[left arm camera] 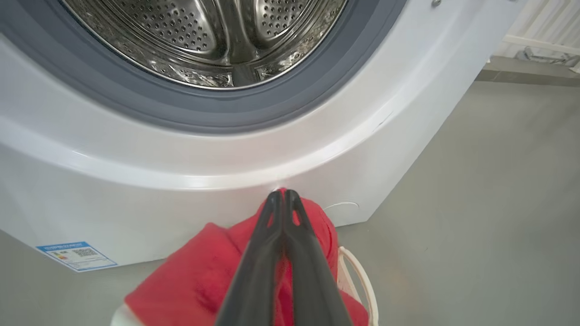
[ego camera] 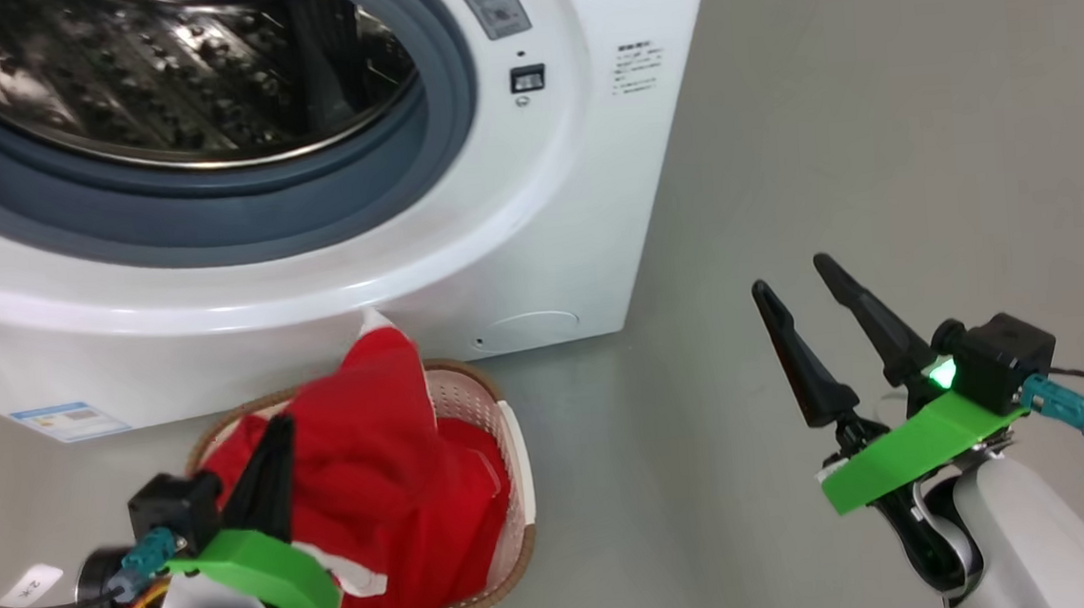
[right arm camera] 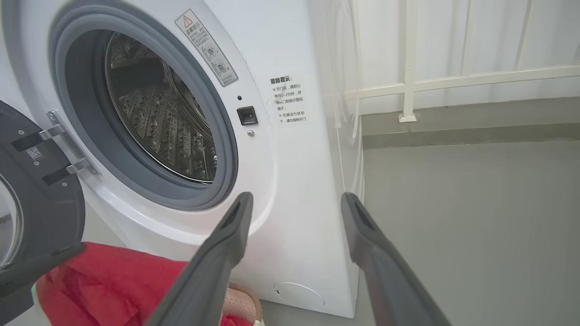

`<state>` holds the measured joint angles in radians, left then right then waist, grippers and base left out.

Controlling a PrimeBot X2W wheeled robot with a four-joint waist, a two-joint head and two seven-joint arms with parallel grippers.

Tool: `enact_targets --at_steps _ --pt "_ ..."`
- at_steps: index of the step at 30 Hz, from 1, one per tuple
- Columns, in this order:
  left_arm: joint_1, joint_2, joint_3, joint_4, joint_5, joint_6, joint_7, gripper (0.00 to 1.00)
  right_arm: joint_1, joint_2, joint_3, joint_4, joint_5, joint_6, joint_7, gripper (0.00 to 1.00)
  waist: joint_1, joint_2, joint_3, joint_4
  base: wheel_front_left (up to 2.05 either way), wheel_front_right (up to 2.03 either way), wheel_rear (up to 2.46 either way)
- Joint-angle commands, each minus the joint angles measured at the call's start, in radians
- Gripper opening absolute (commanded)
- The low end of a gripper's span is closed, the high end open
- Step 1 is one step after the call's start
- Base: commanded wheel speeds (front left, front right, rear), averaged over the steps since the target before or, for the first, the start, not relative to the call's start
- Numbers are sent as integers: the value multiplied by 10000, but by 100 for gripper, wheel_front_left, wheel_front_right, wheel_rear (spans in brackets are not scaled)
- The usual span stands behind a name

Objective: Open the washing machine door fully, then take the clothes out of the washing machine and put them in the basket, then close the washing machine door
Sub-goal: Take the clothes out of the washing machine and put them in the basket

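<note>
Clothes (ego camera: 391,467) – the red garment w/ white trim – are pinched in your left gripper (ego camera: 276,427). Its two dark fingers are pressed together w/ no gap. In the left wrist view the red fabric bunches right at the tips and shows between the fingers lower down. At that pinch the fabric stands up in a peak, close to the white front of the washing machine (ego camera: 538,247). The rest hangs down into the basket (ego camera: 519,468) and is heaped above its brown rim. You find the basket on the grey floor (ego camera: 873,128), just in front of the machine, below the drum opening.

Your right gripper (ego camera: 790,274) is released – fingers spread wide, nothing between them. It hangs over bare floor, well apart from the basket, to the right of the machine's front corner.

Further out, the steel drum (ego camera: 154,74) shows inside the grey rubber ring (ego camera: 211,213). The washing machine door (right arm camera: 41,203) is swung open on its hinge at the left side of the opening, as the right wrist view shows. Its dark lower edge is above the red fabric there. Low on the machine front are a blue label (ego camera: 68,420) at left and a round flap (ego camera: 534,325) at right, the flap just behind the basket's far end.
</note>
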<state>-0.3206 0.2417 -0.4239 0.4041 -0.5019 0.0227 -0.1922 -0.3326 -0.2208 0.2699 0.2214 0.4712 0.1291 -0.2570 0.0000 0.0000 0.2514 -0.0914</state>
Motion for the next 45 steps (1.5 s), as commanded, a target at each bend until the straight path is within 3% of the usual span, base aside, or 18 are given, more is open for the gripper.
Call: enact_targets --at_steps 1,11,24,26,28,29,45 --pt "-407 208 357 -36 -78 -87 -150 0 -140 -37 175 -260 44 16 -48 100 0 0 150 -162 0 0 0" --pt "-1392 -212 -17 3567 -65 -1059 -548 0 -288 -47 197 -305 23 16 -48 100 0 0 591 -716 0 0 0" --pt "-2935 -488 -182 7020 84 -1346 -680 0 -603 55 217 -442 -9 16 -48 100 0 0 1386 -1296 0 0 0" --pt "-3079 -559 -161 7411 51 -1356 -685 38 -646 70 228 -439 -11 16 -48 100 0 0 1437 -1360 0 0 0" --pt "-3167 -628 -140 7670 11 -1379 -689 92 -674 78 220 -436 -12 16 -48 100 0 0 1455 -1405 0 0 0" --pt "-3197 -649 -131 7746 4 -1388 -690 100 -681 75 207 -433 -11 16 -48 100 0 0 1457 -1413 0 0 0" --pt "-2923 -736 295 7388 -90 -1484 -694 100 -577 92 187 -317 -36 16 -48 100 0 0 1005 -862 0 0 0"
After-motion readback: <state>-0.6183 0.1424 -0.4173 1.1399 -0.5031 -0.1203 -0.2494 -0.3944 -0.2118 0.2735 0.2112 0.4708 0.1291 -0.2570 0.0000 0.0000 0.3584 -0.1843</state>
